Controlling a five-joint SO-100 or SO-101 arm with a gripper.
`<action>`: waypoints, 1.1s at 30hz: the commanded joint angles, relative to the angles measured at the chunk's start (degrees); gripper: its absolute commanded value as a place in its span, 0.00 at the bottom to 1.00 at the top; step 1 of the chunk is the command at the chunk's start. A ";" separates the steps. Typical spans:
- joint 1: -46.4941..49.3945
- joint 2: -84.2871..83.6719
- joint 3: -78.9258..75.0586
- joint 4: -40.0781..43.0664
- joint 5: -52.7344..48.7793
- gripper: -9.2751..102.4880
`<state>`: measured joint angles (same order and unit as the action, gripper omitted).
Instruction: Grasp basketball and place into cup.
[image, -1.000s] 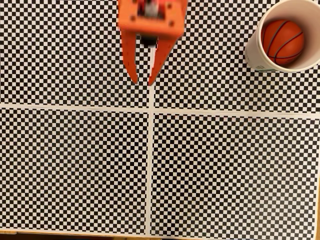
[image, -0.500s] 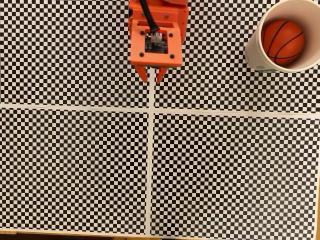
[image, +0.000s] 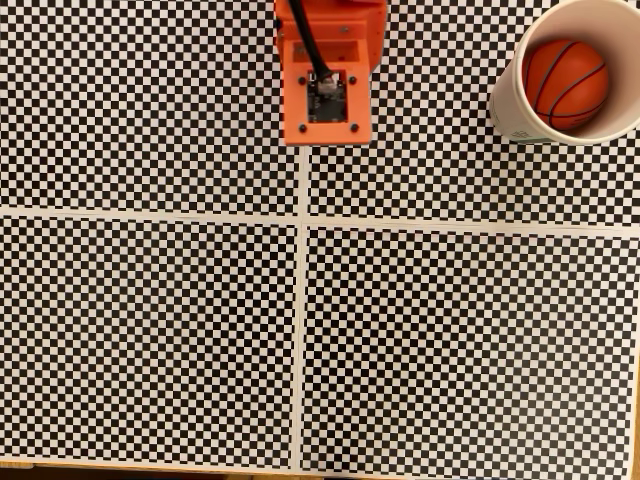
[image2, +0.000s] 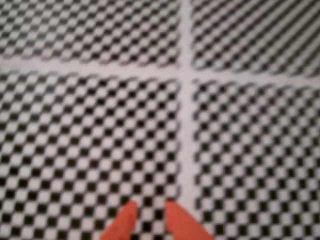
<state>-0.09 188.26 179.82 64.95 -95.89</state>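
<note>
While the checkered tabletop (image: 150, 330) spreads under everything, the cup (image: 512, 100) stands at two o'clock in the fixed view, the basketball (image: 566, 84) resting inside. At twelve o'clock hangs the end effector (image2: 150, 220), its tips nearly closed, gripping nothing.

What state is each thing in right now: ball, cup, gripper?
basketball: resting inside the cup, not held.
cup: upright on the checkered mat, mouth open, ball in it.
gripper: empty, fingertips nearly together with a narrow gap, above the mat, apart from the cup.
</note>
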 joint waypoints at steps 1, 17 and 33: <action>-0.62 0.26 2.02 2.37 0.44 0.08; 2.11 0.26 2.02 6.50 -0.44 0.08; 0.62 0.26 2.02 6.50 -0.44 0.08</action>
<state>0.79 188.26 179.82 71.37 -96.59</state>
